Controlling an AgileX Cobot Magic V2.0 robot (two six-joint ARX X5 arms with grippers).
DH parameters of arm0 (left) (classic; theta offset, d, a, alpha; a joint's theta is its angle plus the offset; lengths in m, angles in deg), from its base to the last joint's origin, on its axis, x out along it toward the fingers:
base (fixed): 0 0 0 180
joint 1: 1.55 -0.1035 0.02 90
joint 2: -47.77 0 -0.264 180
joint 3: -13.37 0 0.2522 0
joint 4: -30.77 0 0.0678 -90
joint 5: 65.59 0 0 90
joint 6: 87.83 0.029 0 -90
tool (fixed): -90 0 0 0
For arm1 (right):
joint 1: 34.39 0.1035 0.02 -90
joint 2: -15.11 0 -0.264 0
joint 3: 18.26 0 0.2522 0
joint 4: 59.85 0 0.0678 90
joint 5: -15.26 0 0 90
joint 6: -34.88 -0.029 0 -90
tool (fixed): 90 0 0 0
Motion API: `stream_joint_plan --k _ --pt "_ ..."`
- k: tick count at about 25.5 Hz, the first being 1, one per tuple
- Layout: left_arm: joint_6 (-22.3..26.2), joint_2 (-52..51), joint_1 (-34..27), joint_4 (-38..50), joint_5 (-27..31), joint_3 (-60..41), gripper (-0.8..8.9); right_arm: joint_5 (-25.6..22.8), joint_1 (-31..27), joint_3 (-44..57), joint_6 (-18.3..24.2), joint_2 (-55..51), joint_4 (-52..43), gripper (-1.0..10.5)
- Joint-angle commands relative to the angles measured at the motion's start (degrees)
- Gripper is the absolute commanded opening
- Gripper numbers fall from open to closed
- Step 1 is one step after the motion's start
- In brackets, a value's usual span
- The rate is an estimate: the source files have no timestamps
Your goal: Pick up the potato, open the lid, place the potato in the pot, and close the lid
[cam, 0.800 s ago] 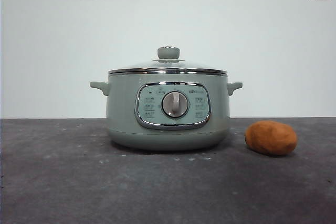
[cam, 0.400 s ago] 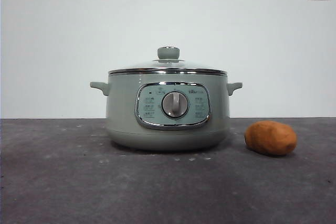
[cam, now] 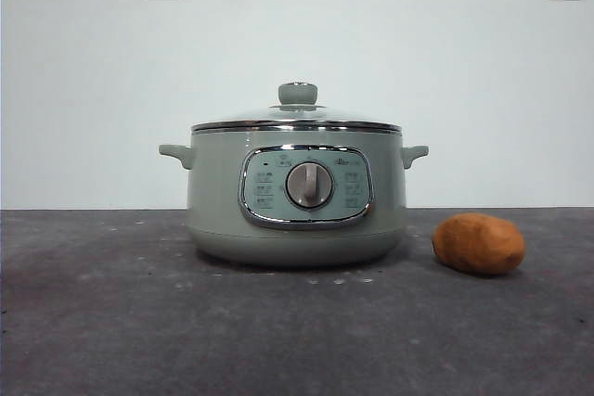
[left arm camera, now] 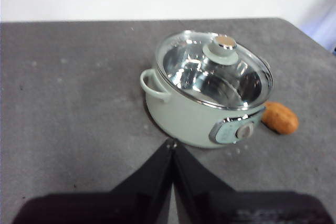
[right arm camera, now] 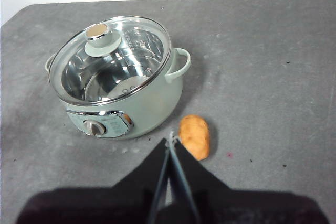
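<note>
A grey tabletop (cam: 93,322) carries every object. The sage-green pot (cam: 297,197) stands upright at centre, its chrome-framed control panel (cam: 306,185) and round dial facing the front camera. The glass lid (cam: 297,118), with a green knob (cam: 298,93), sits closed on the pot's rim; the wrist views show a bare metal interior through the glass. The orange-brown potato (cam: 479,244) lies on the tabletop just beside the pot, apart from it, on the panel side. The left hand (left arm camera: 171,145) hangs above the tabletop with jaws pressed together, holding nothing. The right hand (right arm camera: 171,141) hangs likewise, jaws nearly touching and unladen, its tips much higher than the potato (right arm camera: 195,137).
</note>
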Motion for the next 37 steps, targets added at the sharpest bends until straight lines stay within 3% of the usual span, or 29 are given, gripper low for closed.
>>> stream_joint_plan --k 1,7,9,11,13,15,27,33,37 --pt "1.7 0.7 0.3 0.0 -0.1 0.8 -0.05 0.1 0.0 -0.5 1.0 0.1 0.0 -0.1" --pt "1.7 1.7 0.5 0.2 -4.6 1.1 0.16 0.1 0.0 -0.5 1.0 0.1 0.1 0.1" --pt "1.7 1.9 0.5 0.2 -5.1 1.1 1.66 0.1 0.0 -0.5 1.0 0.1 0.0 0.8" --pt "1.6 2.3 0.5 0.2 -6.3 1.1 4.58 0.1 0.0 -0.5 1.0 0.1 0.0 2.9" --pt "1.6 2.6 0.5 0.2 -7.0 1.1 6.35 0.1 0.0 -0.5 0.7 0.1 0.0 5.2" --pt "1.6 2.9 0.5 0.2 -7.4 1.1 6.37 0.1 0.0 -0.5 0.7 0.4 0.1 6.3" --pt "1.6 3.5 0.5 0.3 -7.4 1.1 6.35 4.1 0.2 -0.5 0.8 7.4 -0.5 6.3" --pt "1.6 4.0 0.5 0.3 -7.4 1.1 6.35 4.0 3.7 -0.5 1.0 16.1 -3.6 6.3" --pt "1.6 5.0 0.5 0.3 -7.4 1.1 6.35 -2.2 8.9 -0.6 2.6 28.7 -8.4 6.3"
